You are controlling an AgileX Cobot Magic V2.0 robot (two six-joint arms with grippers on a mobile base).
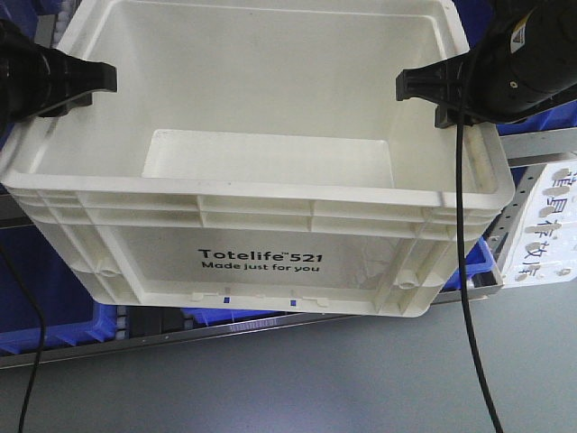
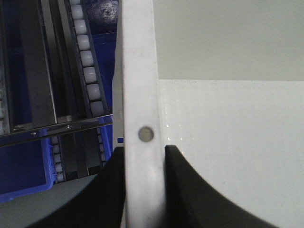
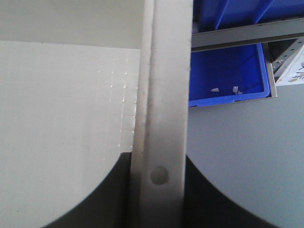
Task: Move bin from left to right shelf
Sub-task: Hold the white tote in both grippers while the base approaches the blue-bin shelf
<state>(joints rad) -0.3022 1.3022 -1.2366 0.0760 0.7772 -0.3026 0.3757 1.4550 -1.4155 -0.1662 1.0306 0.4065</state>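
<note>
The bin [image 1: 261,225], a large white tote printed "Totelife 521 Made just for you", hangs in the air and fills the front view, tilted down to the right and empty inside. My left gripper [image 1: 86,86] is shut on its left rim [image 2: 140,95], one black finger [image 2: 102,190] outside the wall and one inside. My right gripper [image 1: 428,90] is shut on the right rim [image 3: 164,95] the same way, its inner finger [image 3: 107,194] against the inside wall.
Blue bins [image 1: 54,325] sit on the metal shelf rails [image 1: 207,329] behind and below the tote. Roller tracks [image 2: 88,66] show at left. A blue bin [image 3: 228,76] and a perforated board with labels [image 1: 550,225] stand at right. Grey floor [image 1: 297,379] lies below.
</note>
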